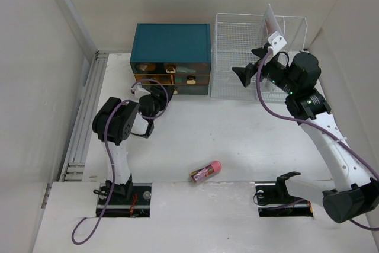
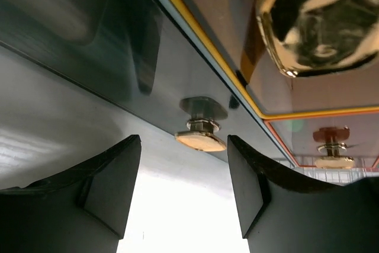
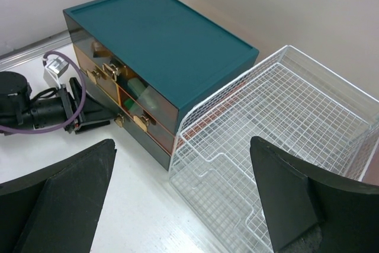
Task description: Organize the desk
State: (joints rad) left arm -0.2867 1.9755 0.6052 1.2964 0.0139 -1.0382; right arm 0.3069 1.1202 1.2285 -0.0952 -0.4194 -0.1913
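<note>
The desk (image 1: 237, 140) is a white tabletop. At its back stands a teal drawer box (image 1: 172, 51) with amber-fronted drawers and brass knobs. My left gripper (image 1: 161, 93) sits low at the box's bottom drawer. In the left wrist view the left gripper (image 2: 183, 146) is open, with a brass knob (image 2: 200, 140) just ahead between its fingertips and a gap on both sides. My right gripper (image 1: 252, 64) hangs wide open above the front of a white wire rack (image 1: 260, 57). Nothing is between the right gripper's (image 3: 183, 152) fingers.
A small pink capped tube (image 1: 205, 172) lies on the desk near the front edge, between the two arm bases. The wire rack (image 3: 284, 128) stands right beside the drawer box (image 3: 160, 39). Walls close in on the left, back and right.
</note>
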